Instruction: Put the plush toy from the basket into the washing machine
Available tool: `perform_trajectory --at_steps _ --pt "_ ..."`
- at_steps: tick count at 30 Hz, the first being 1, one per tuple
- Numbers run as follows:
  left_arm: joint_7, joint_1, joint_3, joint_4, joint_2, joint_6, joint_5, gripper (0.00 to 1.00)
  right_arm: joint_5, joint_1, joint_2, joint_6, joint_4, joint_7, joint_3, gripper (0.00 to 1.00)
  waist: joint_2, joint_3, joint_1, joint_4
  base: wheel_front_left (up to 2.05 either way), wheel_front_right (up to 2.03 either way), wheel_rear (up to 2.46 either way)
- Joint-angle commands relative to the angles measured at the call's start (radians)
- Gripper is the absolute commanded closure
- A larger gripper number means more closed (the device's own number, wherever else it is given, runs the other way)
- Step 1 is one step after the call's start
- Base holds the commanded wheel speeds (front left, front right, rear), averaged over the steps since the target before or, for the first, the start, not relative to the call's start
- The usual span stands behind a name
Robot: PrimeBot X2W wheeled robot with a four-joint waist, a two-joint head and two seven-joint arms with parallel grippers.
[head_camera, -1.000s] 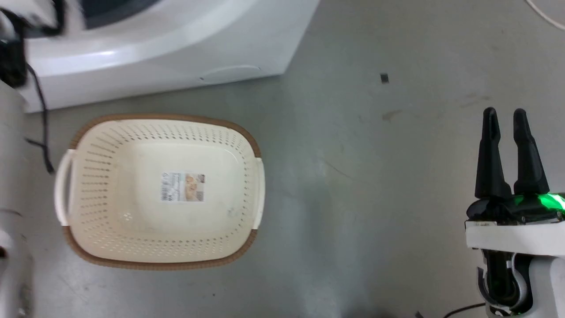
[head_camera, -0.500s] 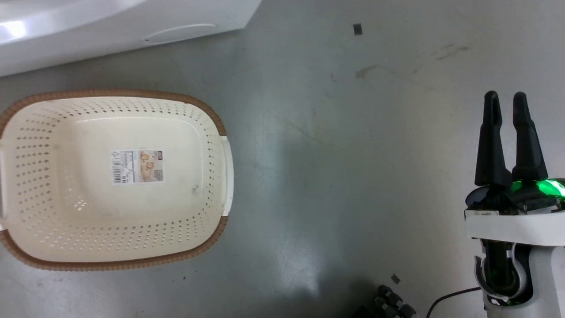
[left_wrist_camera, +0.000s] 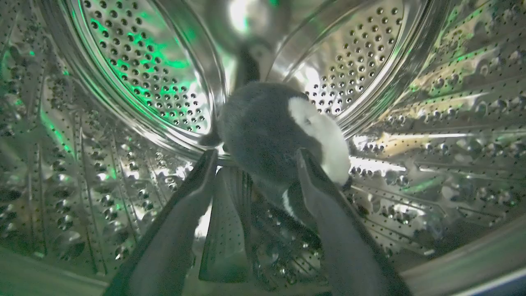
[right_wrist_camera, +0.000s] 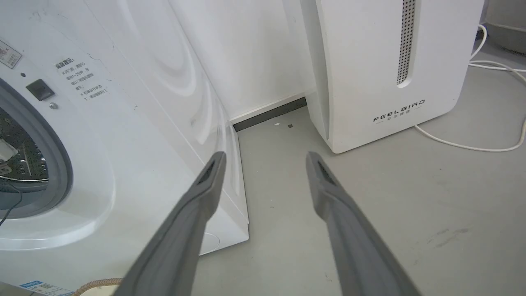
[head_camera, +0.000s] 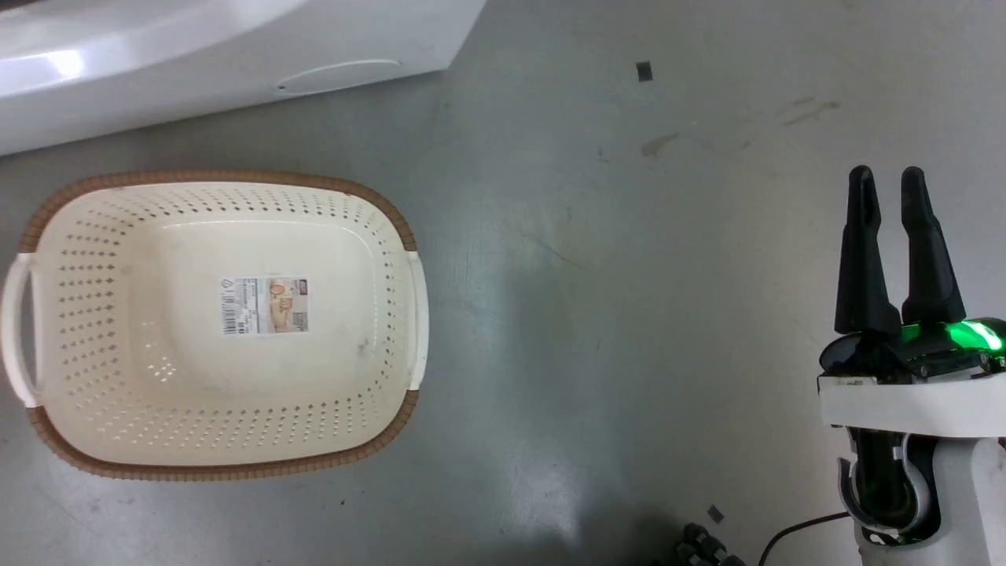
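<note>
The panda plush toy (left_wrist_camera: 267, 131), dark fur with a white patch, lies inside the perforated steel drum (left_wrist_camera: 144, 61) of the washing machine (right_wrist_camera: 123, 123). My left gripper (left_wrist_camera: 255, 154) is inside the drum and open, its fingertips on either side of the toy's near end; I cannot tell whether they touch it. The cream basket (head_camera: 220, 179) stands on the floor with nothing in it, its sticker (head_camera: 266, 305) uncovered. My right gripper (head_camera: 884, 177) hangs open and holds nothing, far to the right of the basket.
The washer's white base (head_camera: 196, 71) runs just behind the basket. A white FEELBIRD appliance (right_wrist_camera: 390, 74) stands right of the washer, with a white cable (right_wrist_camera: 464, 144) on the grey floor (head_camera: 613, 314). A small dark scrap (head_camera: 644, 71) lies on the floor.
The head camera has shifted, so the basket and washer sit differently in the picture. A pale forearm at the left edge has left the picture. The right gripper has kept its pose.
</note>
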Motion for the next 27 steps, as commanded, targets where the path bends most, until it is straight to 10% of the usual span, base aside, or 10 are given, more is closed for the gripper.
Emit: perform_trajectory --at_steps 1,27 --pt "-0.005 0.054 -0.002 -0.004 -0.01 0.006 0.006 0.0 -0.007 -0.006 0.0 -0.001 0.006 -0.004 -0.005 0.0 0.0 -0.025 -0.0001 0.019 0.0 0.0 0.0" --pt "-0.005 0.737 0.101 -0.478 -0.196 0.048 0.022 0.0 -0.174 0.129 0.0 -0.001 0.037 -0.004 0.023 0.0 0.0 -0.385 -0.0001 0.171 0.0 0.0 0.0"
